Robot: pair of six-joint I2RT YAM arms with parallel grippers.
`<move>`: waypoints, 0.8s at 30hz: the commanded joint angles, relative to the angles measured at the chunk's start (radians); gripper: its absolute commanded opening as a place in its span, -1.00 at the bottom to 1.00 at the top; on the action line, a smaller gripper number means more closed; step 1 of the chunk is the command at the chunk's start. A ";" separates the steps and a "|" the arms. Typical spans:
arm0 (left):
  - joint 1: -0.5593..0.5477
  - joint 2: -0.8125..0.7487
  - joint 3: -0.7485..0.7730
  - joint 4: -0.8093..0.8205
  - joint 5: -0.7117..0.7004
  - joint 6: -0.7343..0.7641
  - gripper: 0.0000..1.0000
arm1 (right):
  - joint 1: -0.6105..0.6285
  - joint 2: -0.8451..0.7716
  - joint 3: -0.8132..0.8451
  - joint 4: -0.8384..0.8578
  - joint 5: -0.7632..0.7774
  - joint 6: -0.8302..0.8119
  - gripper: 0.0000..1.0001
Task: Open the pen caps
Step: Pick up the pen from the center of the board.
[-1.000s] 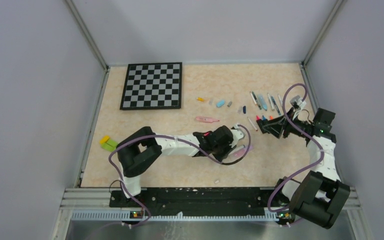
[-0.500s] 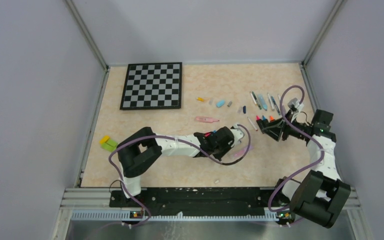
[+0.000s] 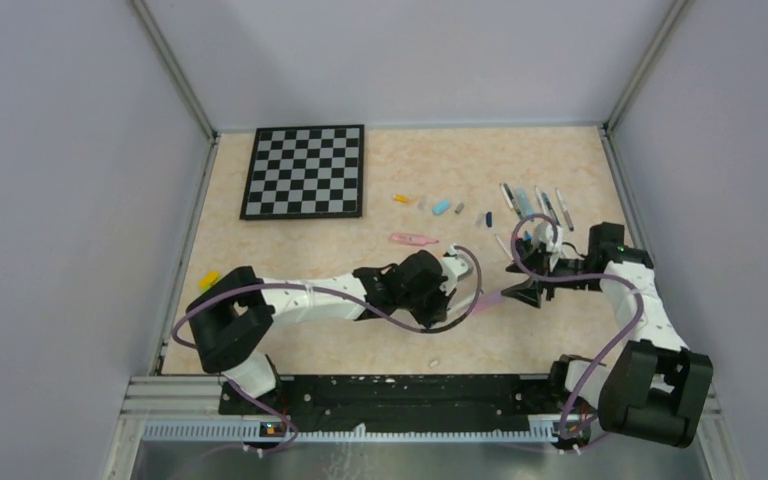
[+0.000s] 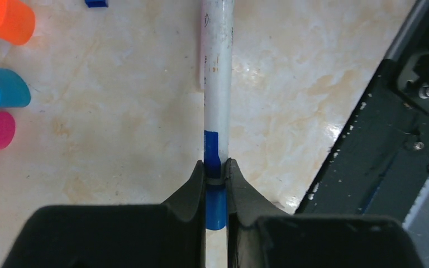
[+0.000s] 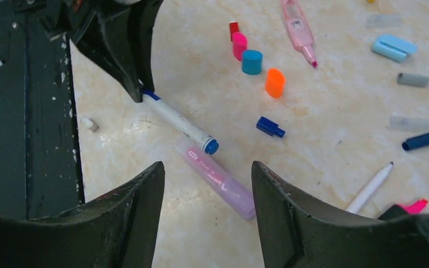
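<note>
So the left gripper [image 4: 216, 169] is clamped tight on the white pen [image 4: 217, 84], jaws pinching it right at its blue section, with the white barrel sticking straight out past the fingertips. In the right wrist view that pen ends in a small blue tip, and I honestly can't tell if that end rests on the table [image 5: 324, 159] or floats just over it. The right gripper [image 5: 206, 167] hangs to the right of the pen's tip end, jaws spread wide with nothing between them. Just beside the white pen's tip lies a lilac pen [image 5: 215, 177], roughly parallel to it and close enough that they might be touching. A little way off from the tip, on the pen's other side from the lilac one, sits a loose dark blue cap [image 5: 270, 127]. Farther out from the white pen that way there's a small cluster: an orange cap [image 5: 275, 82], a teal cap [image 5: 252, 61], a pink cap [image 5: 239, 46] and a red cap [image 5: 233, 28], all off their pens. Well apart from the white pen you get a pink highlighter [image 5: 297, 22], a light blue cap [image 5: 393, 47], a grey cap [image 5: 413, 80] and a long dark blue cap [image 5: 424, 140]. On the white pen's opposite side, near its gripped end, a tiny white stub [image 5: 90, 124] lies next to the black base rail [image 5: 28, 123].
</note>
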 commanded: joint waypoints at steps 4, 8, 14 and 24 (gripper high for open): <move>0.081 -0.063 -0.053 0.165 0.307 -0.110 -1.00 | 0.114 0.006 -0.010 -0.280 0.010 -0.651 0.19; 0.134 -0.037 -0.048 0.204 0.466 -0.164 -1.00 | 0.170 -0.007 -0.019 -0.346 0.051 -0.876 0.22; 0.171 0.052 0.007 0.207 0.633 -0.230 -1.00 | 0.298 -0.114 -0.046 -0.154 0.107 -0.733 0.22; 0.171 0.127 0.050 0.265 0.717 -0.300 -1.00 | 0.534 -0.136 -0.122 0.059 0.328 -0.536 0.10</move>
